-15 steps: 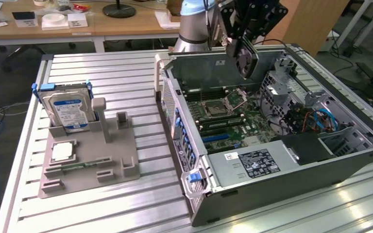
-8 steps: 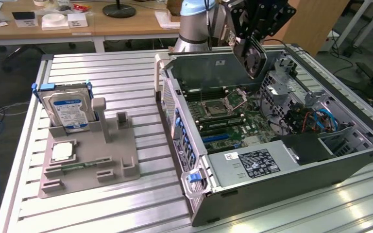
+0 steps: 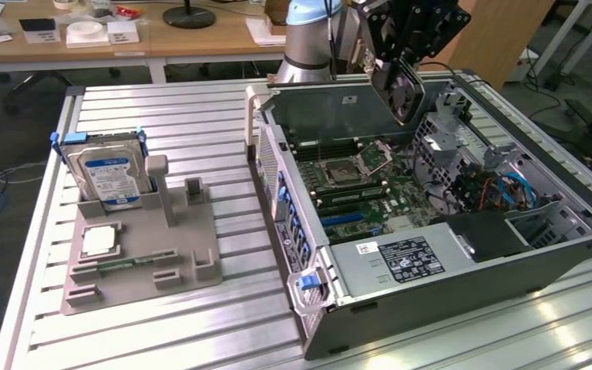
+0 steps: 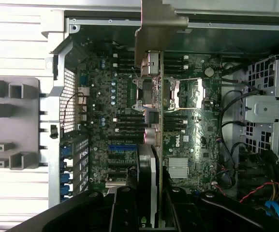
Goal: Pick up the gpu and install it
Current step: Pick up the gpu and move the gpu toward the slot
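My gripper (image 3: 404, 54) is shut on the gpu (image 3: 397, 91) and holds it in the air over the back part of the open computer case (image 3: 450, 297). The card hangs on edge, and its black shroud with the round fan faces the exterior view's left. In the wrist view I look along the thin card (image 4: 151, 121) from my gripper (image 4: 151, 205), with the card's silver bracket (image 4: 154, 34) at the far end. Below the card lies the green motherboard (image 4: 192, 121) with its blue slot (image 4: 122, 147). Card and board are apart.
On the exterior view's left a grey fixture (image 3: 173, 231) carries a silver hard drive (image 3: 111, 173) standing upright and a small square CPU chip (image 3: 101, 240). Inside the case are a power supply (image 3: 404, 258), cables (image 3: 502, 189) and a drive cage (image 3: 450, 139).
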Robot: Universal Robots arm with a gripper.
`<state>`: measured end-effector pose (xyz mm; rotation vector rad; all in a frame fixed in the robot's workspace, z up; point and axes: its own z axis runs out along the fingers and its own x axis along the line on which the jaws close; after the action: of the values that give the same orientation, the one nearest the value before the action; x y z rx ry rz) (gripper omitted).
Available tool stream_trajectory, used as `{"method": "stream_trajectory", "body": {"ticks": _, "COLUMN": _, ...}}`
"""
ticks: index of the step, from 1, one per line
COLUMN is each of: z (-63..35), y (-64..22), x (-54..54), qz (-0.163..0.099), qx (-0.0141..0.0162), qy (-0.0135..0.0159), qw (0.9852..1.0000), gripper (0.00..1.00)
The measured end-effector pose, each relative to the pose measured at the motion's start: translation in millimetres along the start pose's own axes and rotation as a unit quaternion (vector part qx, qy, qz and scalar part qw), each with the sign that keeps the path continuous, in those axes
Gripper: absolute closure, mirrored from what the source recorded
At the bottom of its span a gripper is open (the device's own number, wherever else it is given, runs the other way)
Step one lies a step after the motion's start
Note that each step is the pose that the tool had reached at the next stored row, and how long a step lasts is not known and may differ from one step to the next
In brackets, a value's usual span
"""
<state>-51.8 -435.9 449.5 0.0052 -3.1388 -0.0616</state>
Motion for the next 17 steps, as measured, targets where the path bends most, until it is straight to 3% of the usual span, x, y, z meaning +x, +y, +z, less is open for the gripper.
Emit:
{"method": "stream_trajectory", "body": {"ticks": 6, "z": 0.4, "y": 0.1, "x": -7.3, "qz": 0.0, "qx": 0.0, "qy": 0.0, "qw": 1.0, "gripper": 0.72}}
{"method": "stream_trajectory", "body": {"ticks": 17, "z": 1.7, "y": 0.1, "x": -47.1, "qz": -0.001, "qx": 0.0, "qy": 0.0, "qw": 1.0, "gripper": 0.72}}
